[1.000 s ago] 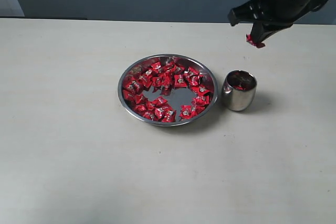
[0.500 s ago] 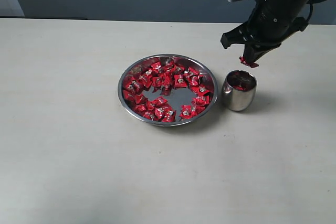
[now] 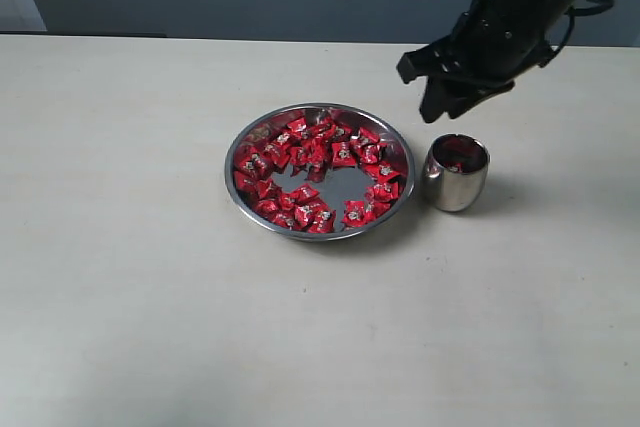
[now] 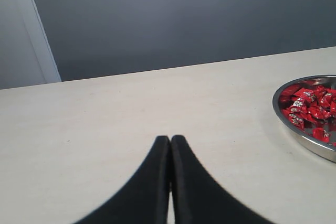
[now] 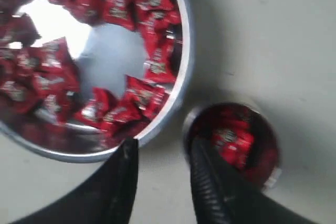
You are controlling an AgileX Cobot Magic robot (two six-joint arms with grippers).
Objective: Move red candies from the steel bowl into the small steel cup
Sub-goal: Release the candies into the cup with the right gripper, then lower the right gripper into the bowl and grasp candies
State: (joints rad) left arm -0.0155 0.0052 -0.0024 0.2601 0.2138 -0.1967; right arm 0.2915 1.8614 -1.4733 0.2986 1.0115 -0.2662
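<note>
1. While the right gripper point(image 5: 163, 146) hangs in the air, I read it plainly on its wrist camera. Its two dark fingers point(image 5: 123, 182) stand apart with a clear gap, and nothing sits between them.
2. Through that gap I see bare table point(image 3: 150, 297). One finger lines up over the rim of the steel bowl point(image 3: 340, 187) and the other over the edge of the small steel cup point(image 3: 455, 187).
3. On the exterior camera the gripper hovers above the tabletop, behind the cup and a little toward the bowl. It touches neither.
4. The cup stands upright just right of the bowl, with a narrow strip of table between them. A few red wrappers show inside it.
5. The bowl sits near the middle of the table. The red candies point(image 3: 310, 147) crowd its far side and ring round the rim, leaving a bare patch of steel in the centre.
6. The left gripper point(image 4: 170, 140) has its black fingers pressed together along their length, with nothing pinched between them. It sits well above the table, apart from the bowl, whose rim and a few candies just show at the edge of its camera.
</note>
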